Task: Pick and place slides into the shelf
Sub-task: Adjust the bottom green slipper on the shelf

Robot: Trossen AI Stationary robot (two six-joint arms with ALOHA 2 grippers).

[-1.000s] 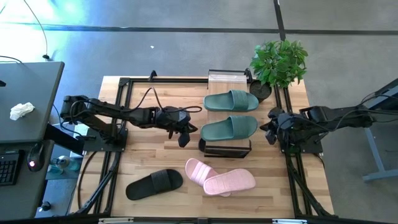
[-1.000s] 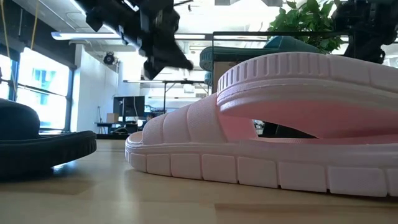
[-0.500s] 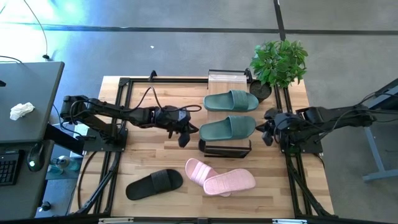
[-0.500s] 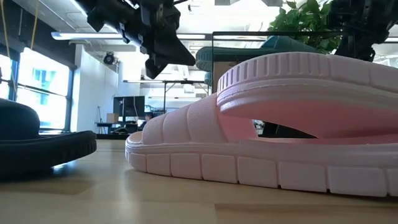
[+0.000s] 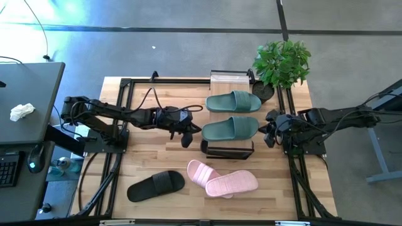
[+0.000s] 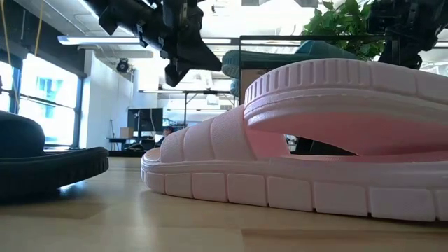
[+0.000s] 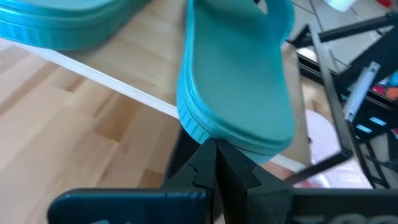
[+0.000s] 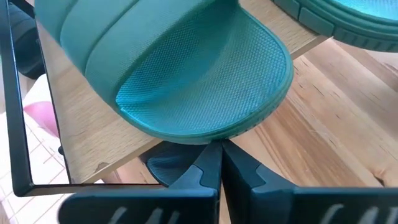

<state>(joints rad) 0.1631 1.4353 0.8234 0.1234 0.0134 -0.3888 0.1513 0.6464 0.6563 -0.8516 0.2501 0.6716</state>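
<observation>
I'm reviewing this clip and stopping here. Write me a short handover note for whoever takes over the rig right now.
Left gripper: shut, empty, at the heel end of the near green slide.
Right gripper: shut, empty, at that slide's toe end.
Done: both green slides, near one and far one, lie on top of the shelf.
Left: pink pair, overlapping on the table's front, and one black slide beside them. The end of a second black slide, in the shelf's lower level, shows from above.
</observation>
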